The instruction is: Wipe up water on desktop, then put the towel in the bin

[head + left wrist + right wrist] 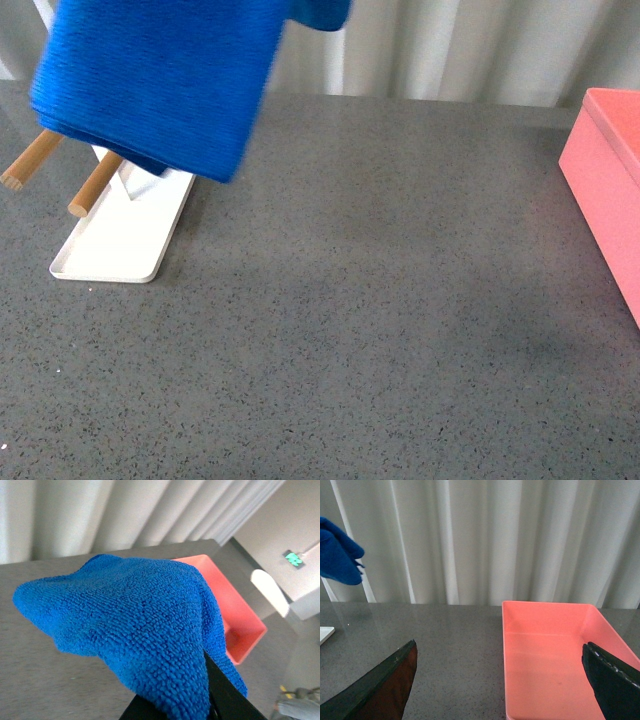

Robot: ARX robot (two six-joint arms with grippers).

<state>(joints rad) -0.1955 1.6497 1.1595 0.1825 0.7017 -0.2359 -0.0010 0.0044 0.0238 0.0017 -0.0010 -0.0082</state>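
The blue towel (160, 80) hangs in the air at the upper left of the front view, above the white tray; the arm holding it is out of that view. In the left wrist view the towel (135, 625) drapes over my left gripper (205, 700), which is shut on it, with the bin (235, 615) beyond it. The salmon-pink bin (610, 190) stands at the right edge of the speckled grey desktop (380, 300). My right gripper (500, 680) is open, its dark fingers (375, 690) wide apart over the near end of the empty bin (555, 665). No water shows on the desktop.
A flat white tray (115, 245) with two wooden rods (95, 185) lies at the left of the desktop, partly under the hanging towel. Pale curtains (485, 540) close off the back edge of the desk.
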